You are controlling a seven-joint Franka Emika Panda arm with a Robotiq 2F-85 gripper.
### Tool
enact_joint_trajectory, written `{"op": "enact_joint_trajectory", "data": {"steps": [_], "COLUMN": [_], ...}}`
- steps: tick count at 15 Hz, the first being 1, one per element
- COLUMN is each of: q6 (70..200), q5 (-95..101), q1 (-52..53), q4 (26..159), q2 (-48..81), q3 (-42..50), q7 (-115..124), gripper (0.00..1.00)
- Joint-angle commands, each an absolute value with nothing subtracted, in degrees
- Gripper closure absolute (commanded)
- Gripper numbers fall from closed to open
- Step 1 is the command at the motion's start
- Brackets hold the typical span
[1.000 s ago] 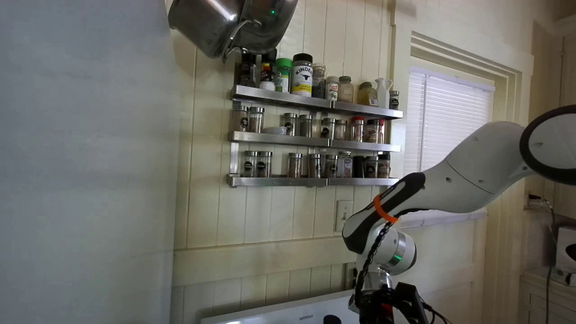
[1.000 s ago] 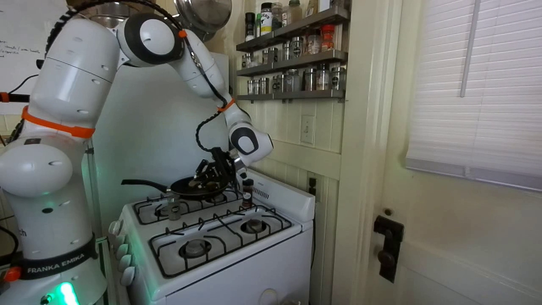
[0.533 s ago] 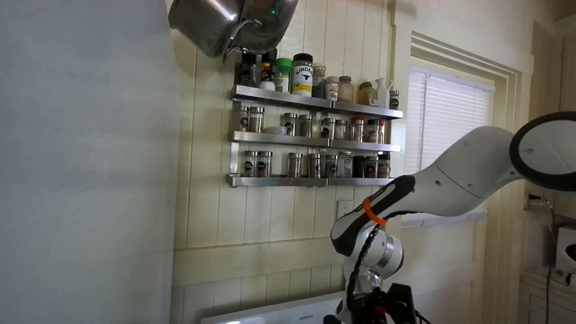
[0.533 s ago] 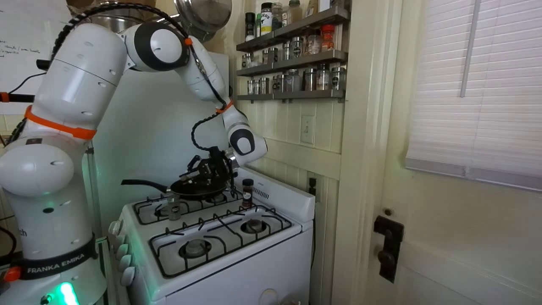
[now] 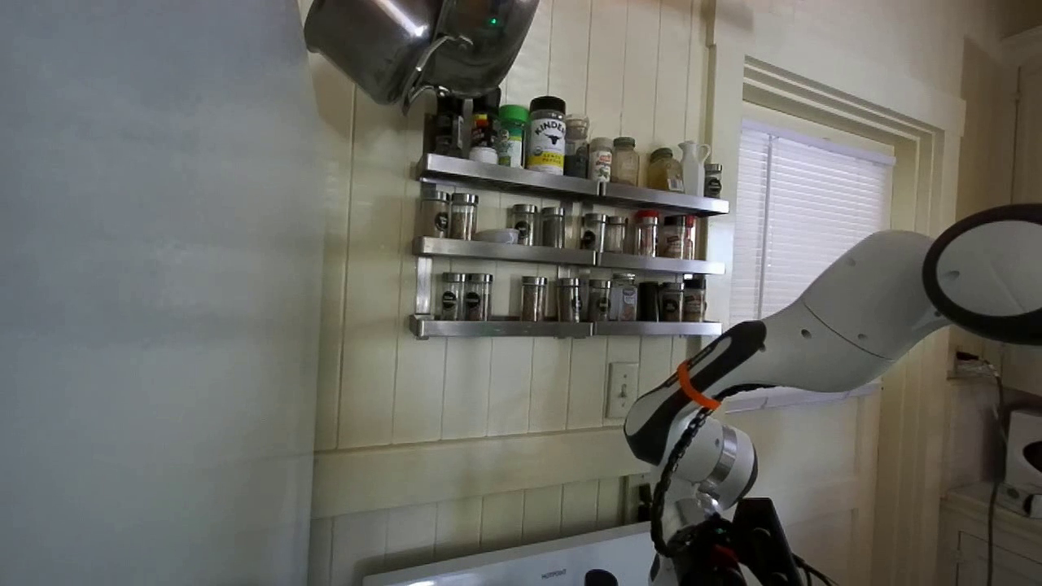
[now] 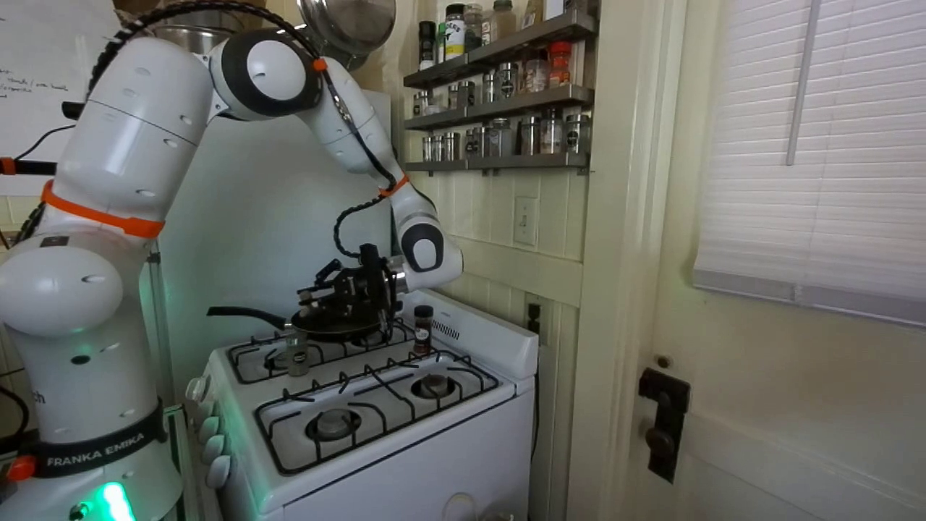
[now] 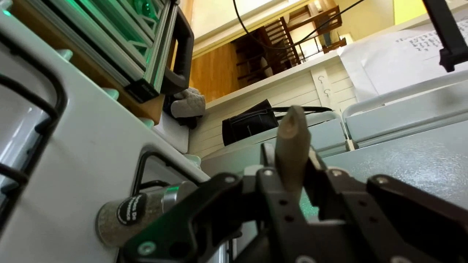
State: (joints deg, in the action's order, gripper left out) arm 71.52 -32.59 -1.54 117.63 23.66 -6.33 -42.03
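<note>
We see the black jointed hand (image 7: 291, 164) clasping a tapered brown wooden stick (image 7: 292, 144). Beneath the hand we find a round black frying pan (image 6: 334, 335).

The close wrist view looks along the tool (image 7: 292, 160) — both exterior views share shelves (image 5: 562, 256).

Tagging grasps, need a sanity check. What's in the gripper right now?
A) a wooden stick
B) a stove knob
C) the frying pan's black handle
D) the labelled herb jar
A: the wrist view shows the wooden stick clamped in the gripper, its tapered end jutting out, while the herb jar stands on the stove outside the grip.
</note>
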Motion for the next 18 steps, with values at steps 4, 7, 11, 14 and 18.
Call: {"op": "enact_joint_trajectory", "data": {"steps": [4,7,11,14,18], "q6": [70.0,71.87,72.62,71.65,71.24], "q5": [-34.5,-35.73,-37.11,-37.42,-38.07], "q1": [-3.26,-4.08,-4.78,-4.96,-4.7], "q4": [122.48,124.35,125.7,125.58,125.13], "q2": [20.61,19.01,17.29,17.21,18.12], "q3": [-2.74,-0.97,0.9,1.26,0.93], "q7": [-35.97,-33.54,-30.17,-28.73,-28.01], "gripper": [0.95,0.95,0.95,0.95,0.95]}}
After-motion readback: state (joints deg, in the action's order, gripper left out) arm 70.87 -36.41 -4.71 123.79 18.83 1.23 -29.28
